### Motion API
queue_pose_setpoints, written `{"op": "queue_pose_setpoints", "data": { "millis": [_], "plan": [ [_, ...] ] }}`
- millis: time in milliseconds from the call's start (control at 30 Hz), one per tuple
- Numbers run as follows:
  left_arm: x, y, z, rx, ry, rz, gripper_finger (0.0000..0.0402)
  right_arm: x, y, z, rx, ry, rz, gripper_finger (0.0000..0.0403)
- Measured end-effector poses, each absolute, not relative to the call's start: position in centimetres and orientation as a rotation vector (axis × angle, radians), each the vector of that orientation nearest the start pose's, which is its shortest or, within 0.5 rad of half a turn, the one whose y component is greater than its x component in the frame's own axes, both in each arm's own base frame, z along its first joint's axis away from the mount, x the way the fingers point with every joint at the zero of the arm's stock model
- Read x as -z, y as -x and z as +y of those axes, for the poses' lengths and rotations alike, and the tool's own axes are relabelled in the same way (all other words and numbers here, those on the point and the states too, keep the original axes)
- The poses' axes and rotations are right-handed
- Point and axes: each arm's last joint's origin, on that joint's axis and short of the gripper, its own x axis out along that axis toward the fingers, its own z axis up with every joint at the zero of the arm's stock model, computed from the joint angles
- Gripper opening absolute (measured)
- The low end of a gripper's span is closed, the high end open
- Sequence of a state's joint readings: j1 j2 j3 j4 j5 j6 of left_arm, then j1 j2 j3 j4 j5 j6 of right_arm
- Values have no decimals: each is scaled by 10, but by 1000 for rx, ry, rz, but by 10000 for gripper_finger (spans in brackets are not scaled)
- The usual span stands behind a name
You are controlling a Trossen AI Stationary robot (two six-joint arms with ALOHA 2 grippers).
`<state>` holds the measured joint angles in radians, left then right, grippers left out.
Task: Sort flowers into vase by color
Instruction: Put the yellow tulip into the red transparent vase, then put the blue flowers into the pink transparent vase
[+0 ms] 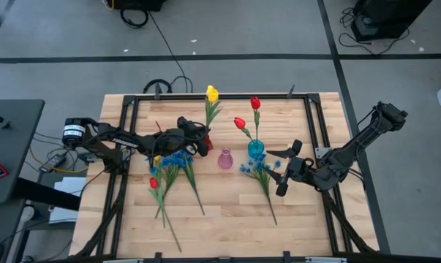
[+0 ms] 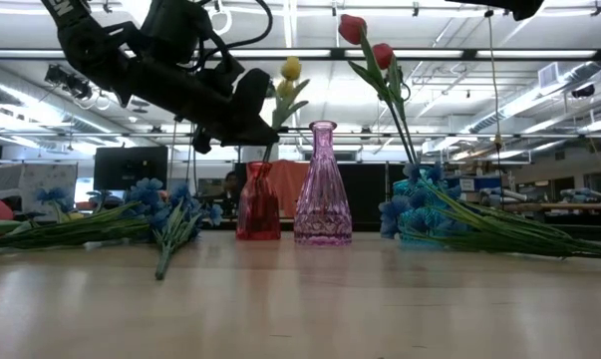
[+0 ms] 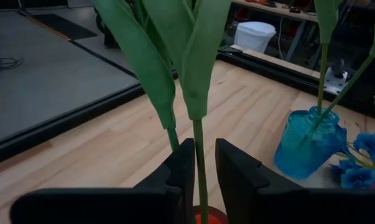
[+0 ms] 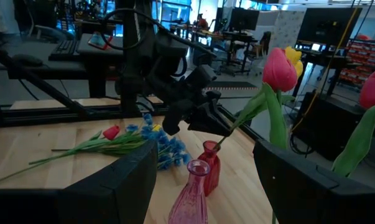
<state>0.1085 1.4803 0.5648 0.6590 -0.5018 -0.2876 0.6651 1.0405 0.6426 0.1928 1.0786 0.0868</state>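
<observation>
A yellow tulip (image 1: 211, 93) stands with its stem's lower end in the red vase (image 1: 205, 145). My left gripper (image 3: 204, 155) is just above that vase's mouth (image 3: 207, 216), narrowly open, with one finger on each side of the stem (image 3: 199, 134). Two red tulips (image 1: 254, 103) stand in the blue vase (image 1: 256, 149). The pink vase (image 1: 225, 158) holds nothing. A blue-blossom stem (image 1: 264, 177) lies on the table beside my right gripper (image 1: 282, 172), which hovers part open. More blue, red and yellow flowers (image 1: 165, 172) lie in a heap on the table's left. My left gripper comes at the yellow tulip's stem (image 3: 200, 149) level from the table's left, just above the red vase. The stem runs close along one finger (image 3: 182, 165), with a gap to the other. Whether it touches, I cannot tell.
The three vases stand close together in a row at mid-table, with tall stems rising above them. A black frame rail (image 1: 311, 131) runs around the tabletop. Bare wood (image 1: 227, 212) lies toward the near edge between the two flower groups.
</observation>
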Motion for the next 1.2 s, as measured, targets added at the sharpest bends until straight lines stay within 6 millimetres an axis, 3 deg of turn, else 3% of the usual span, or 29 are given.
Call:
{"op": "queue_pose_setpoints", "data": {
  "millis": [267,500,633,867,1000,1200],
  "plan": [
    [-185,-280,42,-627,224,168,109,-275,-185,113,416,72,115,276],
    [-195,-278,25,-617,156,152,160,-275,-185,113,418,59,113,276],
    [-207,-272,18,-625,141,132,183,-275,-185,113,418,54,113,276],
    [-213,-251,0,-574,144,265,198,-274,-185,113,419,52,114,276],
    [-217,-234,-14,-541,216,335,198,-274,-185,113,418,59,120,276],
    [-215,-217,-33,-488,524,404,198,-273,-185,112,416,80,132,276]
  ]
}}
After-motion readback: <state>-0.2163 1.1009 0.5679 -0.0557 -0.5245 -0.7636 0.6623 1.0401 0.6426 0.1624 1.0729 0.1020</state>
